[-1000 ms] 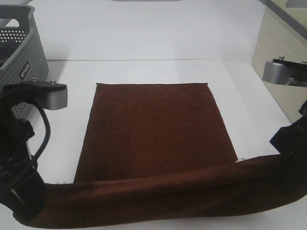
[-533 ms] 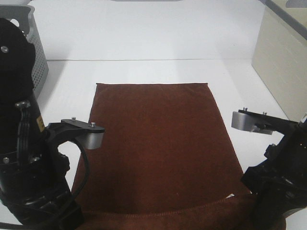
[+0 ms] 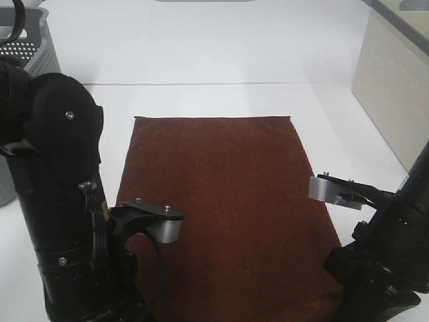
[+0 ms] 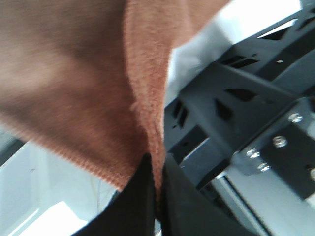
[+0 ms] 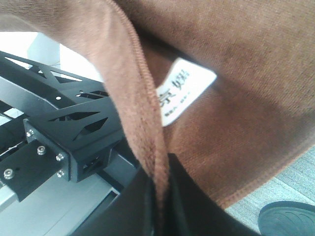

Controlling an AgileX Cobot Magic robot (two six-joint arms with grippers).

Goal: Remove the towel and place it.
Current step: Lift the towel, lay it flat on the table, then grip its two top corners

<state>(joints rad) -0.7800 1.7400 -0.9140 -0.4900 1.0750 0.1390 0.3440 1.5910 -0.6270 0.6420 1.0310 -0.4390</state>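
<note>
The towel (image 3: 224,201) is a dark reddish-brown cloth spread over the white table in the exterior view, its near edge pulled off the front. My left gripper (image 4: 156,196) is shut on a hemmed edge of the towel (image 4: 88,73). My right gripper (image 5: 160,191) is shut on the towel's corner (image 5: 236,73), beside its small white printed tag (image 5: 184,93). In the exterior view both arms stand at the near corners and the fingertips are out of frame.
A grey perforated basket (image 3: 30,50) stands at the back left. A beige cabinet (image 3: 395,80) stands at the right. The left arm (image 3: 67,201) and right arm (image 3: 382,255) fill the near corners. A black frame (image 4: 236,113) lies under the grippers.
Both arms have pulled back toward the near edge and moved lower in the view. The towel's lifted near fold has gone out of frame, and more of the cloth lies flat.
</note>
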